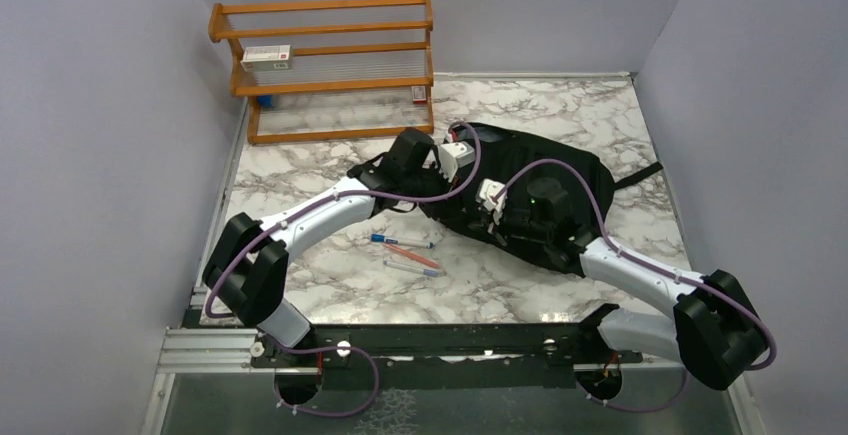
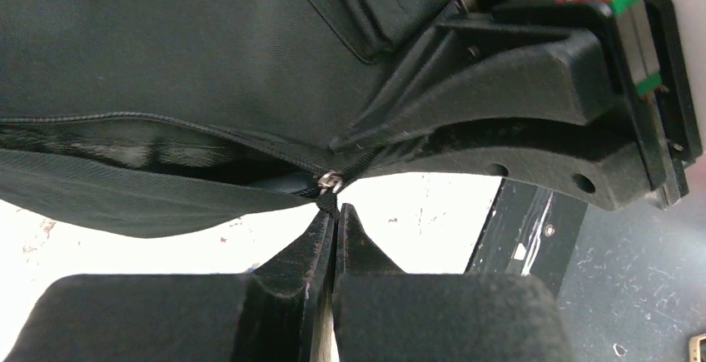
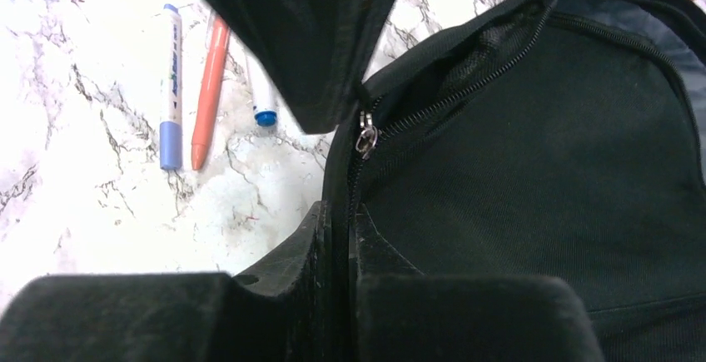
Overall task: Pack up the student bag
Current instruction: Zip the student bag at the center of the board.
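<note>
My left pincer [image 2: 335, 216] is clenched, its 2 fingers pressed flat together. Their tips sit just under the silver zipper slider [image 2: 330, 181]. A dark scrap runs down into the tips, but I cannot tell if it is the pull tab. To the left of the slider the zip gapes and shows a dark interior.

My right pincer [image 3: 340, 222] is closed on the zip edge of the student bag [image 1: 520, 145], with a black band of fabric running down between its fingers. The same slider [image 3: 366, 137] hangs just above them, and my left pincer stands up above that.

From overhead, the bag lies flat on the marble table [image 1: 300, 170], right of centre. Its long axis runs on a diagonal from far left to near right. The left pincer is at the bag's far-left end and the right pincer is on its left edge, nearer to me. A strap trails off toward the right wall. In the right wrist view a rounded zip line arcs across the bag, but I cannot tell which end is the top.

3 pens [image 1: 410, 253] lie loose on the table just left of the bag, and 1 of them is orange. At the far left a wooden rack [image 1: 330, 80] stands against the wall, with a small box [image 1: 266, 54] on its shelf.
</note>
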